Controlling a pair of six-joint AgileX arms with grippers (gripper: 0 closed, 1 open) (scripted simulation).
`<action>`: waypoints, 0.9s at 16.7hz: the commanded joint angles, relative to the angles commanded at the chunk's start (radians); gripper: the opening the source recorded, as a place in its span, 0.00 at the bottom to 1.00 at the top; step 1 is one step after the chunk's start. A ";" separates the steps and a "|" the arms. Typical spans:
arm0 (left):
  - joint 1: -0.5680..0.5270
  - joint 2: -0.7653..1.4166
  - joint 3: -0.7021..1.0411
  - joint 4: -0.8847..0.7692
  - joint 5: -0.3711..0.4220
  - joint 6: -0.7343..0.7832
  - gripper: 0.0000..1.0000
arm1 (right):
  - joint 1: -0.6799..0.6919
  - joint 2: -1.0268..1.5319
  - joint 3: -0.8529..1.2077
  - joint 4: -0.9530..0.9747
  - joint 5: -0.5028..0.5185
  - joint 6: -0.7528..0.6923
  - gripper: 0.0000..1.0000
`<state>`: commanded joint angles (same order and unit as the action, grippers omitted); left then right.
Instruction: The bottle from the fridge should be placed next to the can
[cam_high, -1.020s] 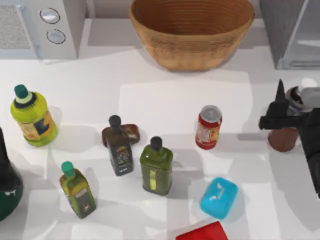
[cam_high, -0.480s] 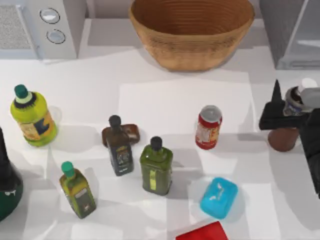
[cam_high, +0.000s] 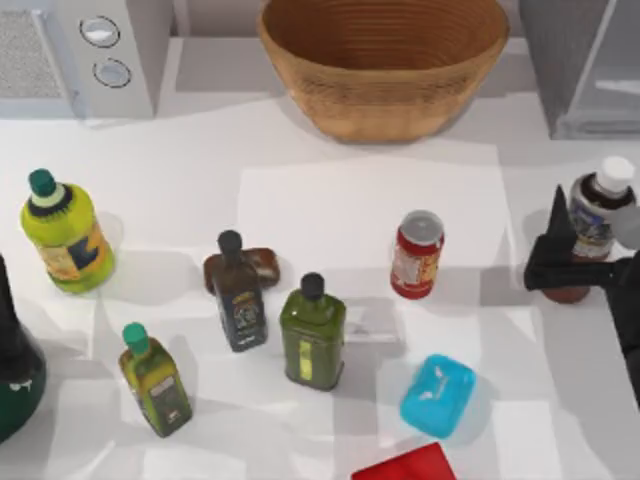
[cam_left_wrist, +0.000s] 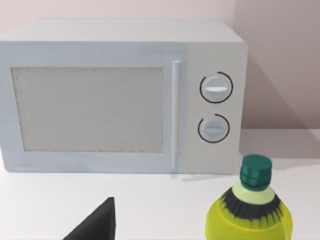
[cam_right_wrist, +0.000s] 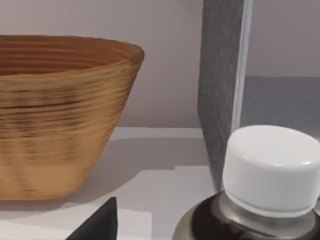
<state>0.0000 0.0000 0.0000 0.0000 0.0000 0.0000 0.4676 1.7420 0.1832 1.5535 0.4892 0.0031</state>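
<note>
Starting at the left edge of the table (cam_high: 300, 190), with the left pincer (cam_high: 12, 335) parked near the yellow-green bottle (cam_high: 62, 232) in front of the microwave (cam_high: 95, 50); cannot tell how its fingers stand. Further right, the can (cam_high: 417, 254) upright, below the basket (cam_high: 385, 60). At the far right, the bottle (cam_high: 595, 215) upright on the table before the fridge (cam_high: 580, 60), well apart from the can, with the right pincer (cam_high: 560, 270) low at its base, grip impossible to tell.

bottles (cam_high: 313, 335): 5 | can (cam_high: 417, 254): 1 | basket (cam_high: 385, 62): 1 | microwave (cam_high: 75, 50): 1
</note>
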 joint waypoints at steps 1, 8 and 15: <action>0.000 0.000 0.000 0.000 0.000 0.000 1.00 | 0.000 0.000 0.000 0.000 0.000 0.000 1.00; 0.000 0.000 0.000 0.000 0.000 0.000 1.00 | -0.036 -0.152 0.036 -0.159 -0.028 0.014 1.00; 0.000 0.000 0.000 0.000 0.000 0.000 1.00 | -0.162 -0.715 0.047 -0.665 -0.146 0.038 1.00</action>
<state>0.0000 0.0000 0.0000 0.0000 0.0000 0.0000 0.3057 1.0267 0.2307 0.8888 0.3428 0.0406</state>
